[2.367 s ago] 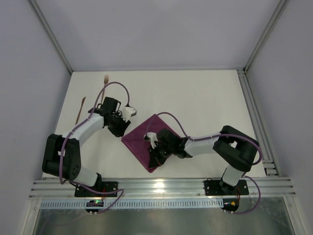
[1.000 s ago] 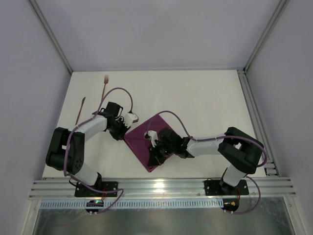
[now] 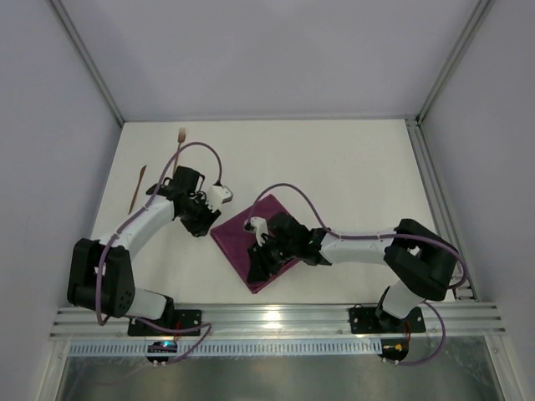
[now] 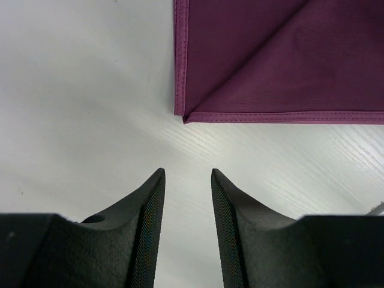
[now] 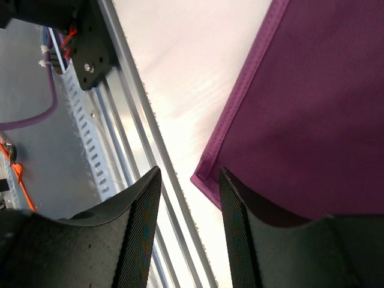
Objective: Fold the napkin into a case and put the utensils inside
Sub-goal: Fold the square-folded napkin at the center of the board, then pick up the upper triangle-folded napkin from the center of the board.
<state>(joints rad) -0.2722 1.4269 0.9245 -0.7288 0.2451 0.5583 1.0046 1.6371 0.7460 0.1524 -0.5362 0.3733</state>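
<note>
Mid-fold, the plum napkin (image 3: pixel 236 241) lies as a slanted folded rectangle near the table's (image 3: pixel 351 167) near edge, with the left gripper (image 4: pixel 187 174) and right gripper (image 5: pixel 190 171) at its corners, fingers narrowly parted and empty, so the next fold probably needs a fresh pinch, and the utensils (image 3: pixel 179 146) lie by the far-left corner.

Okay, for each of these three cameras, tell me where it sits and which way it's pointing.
Top external: fixed above and behind the bases, looking down on the table; shows the left arm and right arm whole, plus napkin, fork and knife.
Left wrist: on the left arm, looking past the left gripper at a folded napkin corner.
Right wrist: on the right arm, looking past the right gripper at another napkin corner and the near rail.
Shared: both wrist views show napkin and table.
</note>
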